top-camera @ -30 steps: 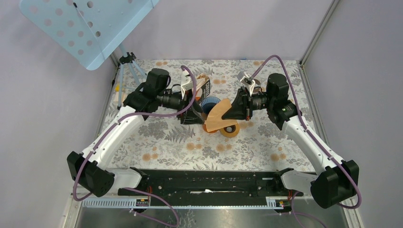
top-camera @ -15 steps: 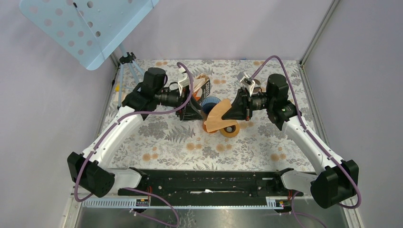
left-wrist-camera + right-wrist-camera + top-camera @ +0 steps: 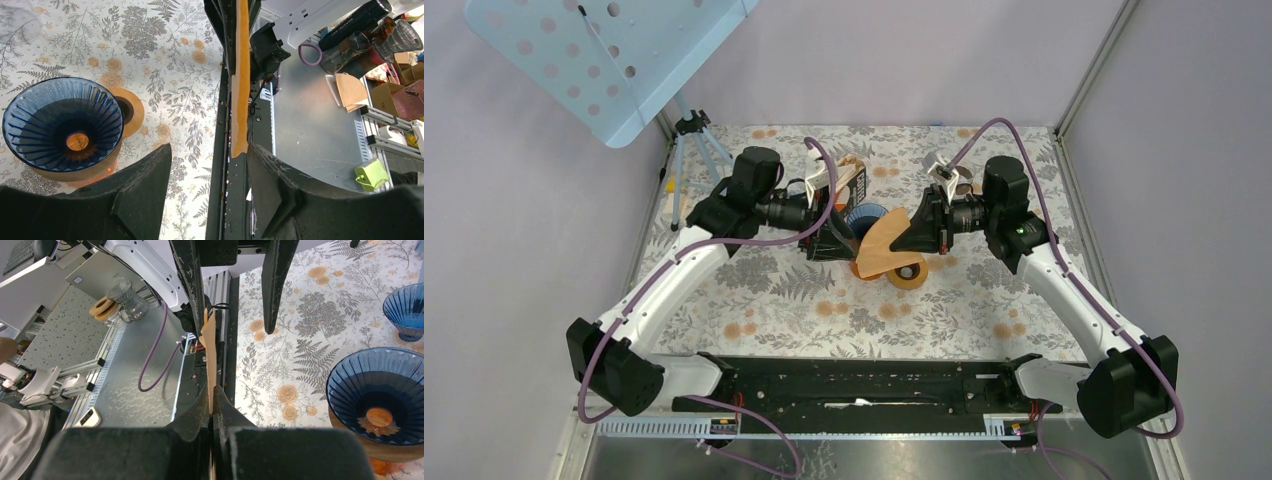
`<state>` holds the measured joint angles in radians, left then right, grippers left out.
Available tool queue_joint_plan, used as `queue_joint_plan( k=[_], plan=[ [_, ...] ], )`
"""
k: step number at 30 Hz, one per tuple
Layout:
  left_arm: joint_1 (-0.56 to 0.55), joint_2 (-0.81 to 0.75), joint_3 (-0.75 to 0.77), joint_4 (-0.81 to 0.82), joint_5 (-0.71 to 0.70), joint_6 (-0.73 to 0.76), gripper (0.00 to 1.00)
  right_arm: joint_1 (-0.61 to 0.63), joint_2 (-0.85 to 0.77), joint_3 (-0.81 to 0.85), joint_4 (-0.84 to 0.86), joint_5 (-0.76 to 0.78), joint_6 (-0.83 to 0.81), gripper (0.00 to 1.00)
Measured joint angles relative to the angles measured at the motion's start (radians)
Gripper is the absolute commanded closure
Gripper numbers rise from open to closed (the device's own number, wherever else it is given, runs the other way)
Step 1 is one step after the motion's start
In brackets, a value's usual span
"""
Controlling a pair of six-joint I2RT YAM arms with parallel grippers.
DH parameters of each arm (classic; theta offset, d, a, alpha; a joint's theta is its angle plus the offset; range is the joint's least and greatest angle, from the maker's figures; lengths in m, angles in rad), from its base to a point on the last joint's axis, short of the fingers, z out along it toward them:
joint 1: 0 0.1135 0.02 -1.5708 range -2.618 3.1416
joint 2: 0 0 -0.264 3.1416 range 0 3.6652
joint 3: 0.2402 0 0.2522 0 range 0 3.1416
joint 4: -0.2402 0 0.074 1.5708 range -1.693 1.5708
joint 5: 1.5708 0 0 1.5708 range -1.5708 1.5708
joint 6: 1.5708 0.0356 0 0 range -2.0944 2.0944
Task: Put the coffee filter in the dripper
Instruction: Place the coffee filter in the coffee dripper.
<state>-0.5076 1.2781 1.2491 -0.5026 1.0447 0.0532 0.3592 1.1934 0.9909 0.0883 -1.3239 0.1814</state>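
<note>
Pre-placement: closed right claw [image 3: 212, 401] pinches the flat coffee filter [image 3: 211, 355], open left claw [image 3: 209, 150] straddles its free edge; next, probably spread it, then lower into dripper [image 3: 30, 115].

Overhead camera looks down from behind; wrist views (close) share the dripper [image 3: 40, 120].

quick count: 2 blue drippers [image 3: 350, 390], 1 paper filter [image 3: 884, 245], 1 wooden ring [image 3: 908, 278], 1 tripod [image 3: 692, 135]

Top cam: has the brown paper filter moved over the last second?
No. The brown paper coffee filter overlaps the upper-left edge of the tan ring just as it did a second ago.
</note>
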Motion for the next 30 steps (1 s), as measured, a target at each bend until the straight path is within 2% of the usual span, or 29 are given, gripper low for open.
queue_joint_plan(
  k=[30],
  plan=[
    [-0.038, 0.039, 0.014, 0.004, 0.001, -0.01, 0.42, 0.0, 0.005, 0.01, -0.033, 0.026, -0.02, 1.0]
  ],
)
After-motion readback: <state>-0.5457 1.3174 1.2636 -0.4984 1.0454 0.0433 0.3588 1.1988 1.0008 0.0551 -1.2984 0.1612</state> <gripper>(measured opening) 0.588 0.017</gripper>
